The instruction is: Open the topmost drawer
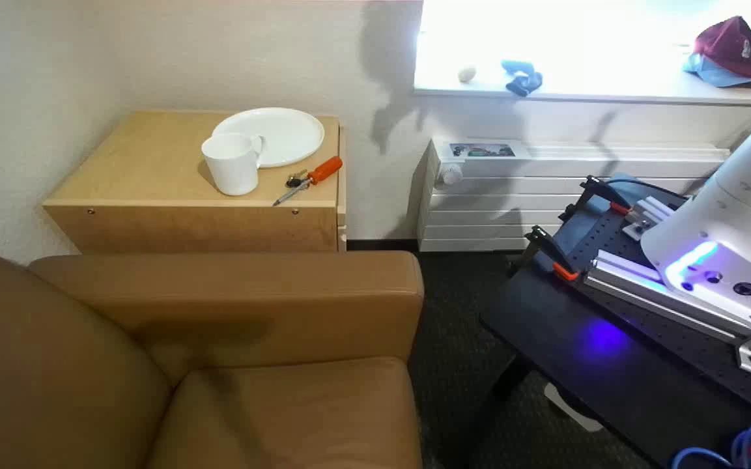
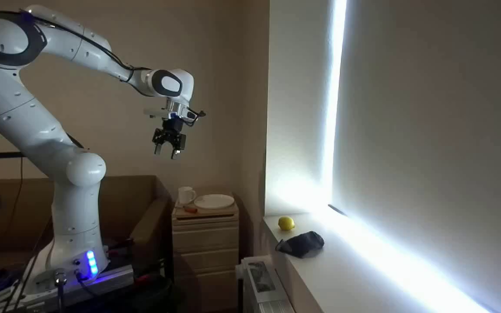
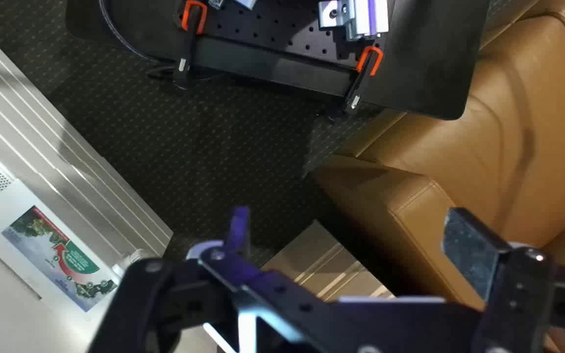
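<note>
The topmost drawer is a shallow tan front just under the top of the wooden bedside cabinet. It looks shut, in line with the fronts below. In an exterior view only the thin edge of its front shows, along the cabinet top's right side. My gripper is open and empty, pointing down, high above and apart from the cabinet. In the wrist view the open gripper shows its two fingers wide apart. Lower cabinet fronts show between them; the topmost drawer seems hidden behind the gripper body.
On the cabinet top stand a white mug, a white plate and an orange screwdriver beside keys. A brown armchair stands close beside the cabinet. A white radiator sits below the windowsill.
</note>
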Robot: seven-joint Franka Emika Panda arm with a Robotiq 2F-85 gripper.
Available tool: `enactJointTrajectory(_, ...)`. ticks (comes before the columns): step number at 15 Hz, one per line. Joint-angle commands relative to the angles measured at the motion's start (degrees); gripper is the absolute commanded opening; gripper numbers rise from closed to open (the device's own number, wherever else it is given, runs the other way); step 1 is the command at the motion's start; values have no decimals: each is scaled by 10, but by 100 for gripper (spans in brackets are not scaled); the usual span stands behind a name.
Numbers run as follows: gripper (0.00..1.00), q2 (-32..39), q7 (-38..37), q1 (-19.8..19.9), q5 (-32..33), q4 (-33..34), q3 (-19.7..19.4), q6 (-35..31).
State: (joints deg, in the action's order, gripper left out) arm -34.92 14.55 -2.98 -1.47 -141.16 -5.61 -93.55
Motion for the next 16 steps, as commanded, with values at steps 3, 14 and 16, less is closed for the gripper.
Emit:
enactJointTrajectory(3, 100, 1, 2, 5, -2, 1, 4, 1)
enactJointTrajectory(14, 100, 99, -84, -5, -60, -62, 32, -49)
enactJointTrajectory(16, 100, 160, -110, -18, -87, -65, 59, -92)
